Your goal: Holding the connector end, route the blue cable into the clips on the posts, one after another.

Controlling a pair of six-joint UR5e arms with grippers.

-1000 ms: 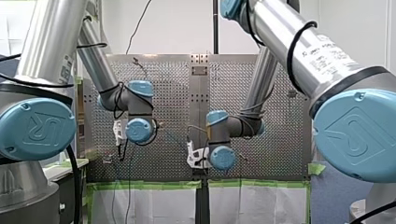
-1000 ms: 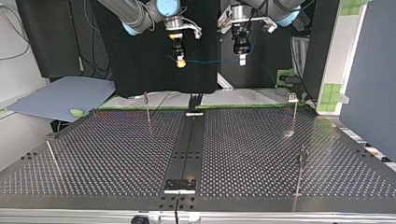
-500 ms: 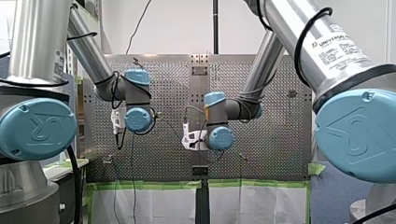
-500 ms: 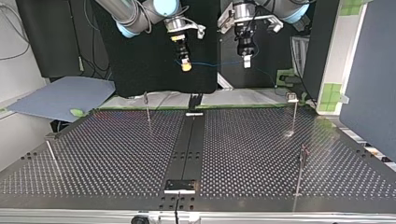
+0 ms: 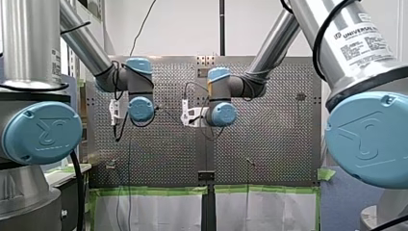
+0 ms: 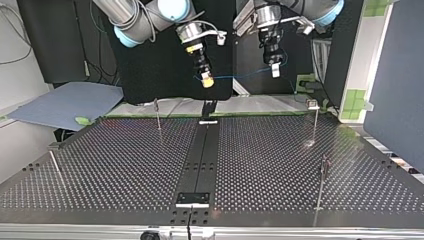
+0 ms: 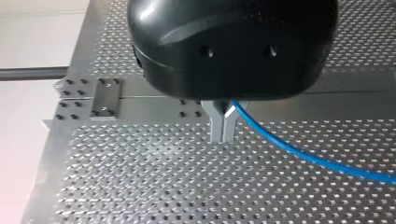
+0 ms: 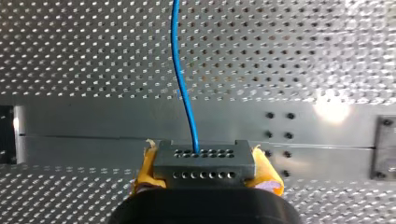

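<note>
In the top view a thin blue cable point(image 6: 240, 76) hangs in the air between both grippers, above the far edge of the perforated table point(image 6: 125, 165). My right gripper point(image 6: 206, 80), with yellow pads, is tilted and shut on the cable's end. In the right wrist view this end is a grey connector block point(image 8: 204, 161) clamped between the yellow pads point(image 8: 268, 175), with the cable point(image 8: 183, 84) running away ahead of it. My left gripper point(image 6: 274, 70) points down. Its metal fingers point(image 7: 216, 125) are shut on the cable point(image 7: 299, 152), which trails off to one side.
Thin clip posts stand on the table: one at the far left point(image 6: 158, 115), one at the near left point(image 6: 54, 164), one at the far right point(image 6: 315, 120) and one at the near right point(image 6: 322, 182). A dark rail point(image 6: 200, 155) runs down the middle. A blue-grey sheet point(image 6: 65, 102) lies beyond the table's left corner.
In the top view both grippers have moved toward the table with the cable. My right gripper has swung toward the middle and tilted. In the front view both wrists have risen.
</note>
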